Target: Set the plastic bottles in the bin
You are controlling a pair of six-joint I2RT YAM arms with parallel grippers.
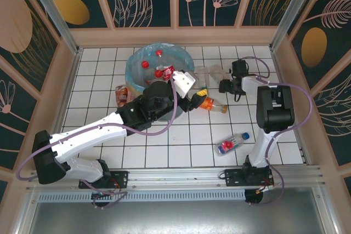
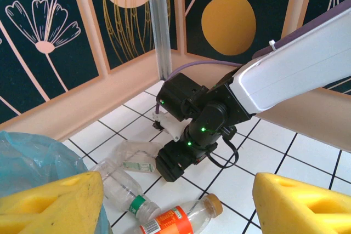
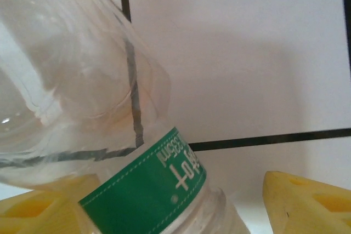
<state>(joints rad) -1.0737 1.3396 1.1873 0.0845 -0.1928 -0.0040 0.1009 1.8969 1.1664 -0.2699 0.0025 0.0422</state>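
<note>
The bin, grey with a light-blue bag, stands at the back and holds red-capped plastic bottles. My left gripper hovers just right of it, open, with nothing between its yellow fingers. Beneath it lie an orange-labelled bottle and two clear bottles. My right gripper is down at the clear bottles. In the right wrist view it stands open around a clear green-labelled bottle, which rests against the left finger and is apart from the right one.
A blue-capped bottle with a red label lies on the white tiles at front right. Another bottle lies left of the bin. Wooden walls enclose the tiled floor. The right arm's black wrist sits close ahead of my left gripper.
</note>
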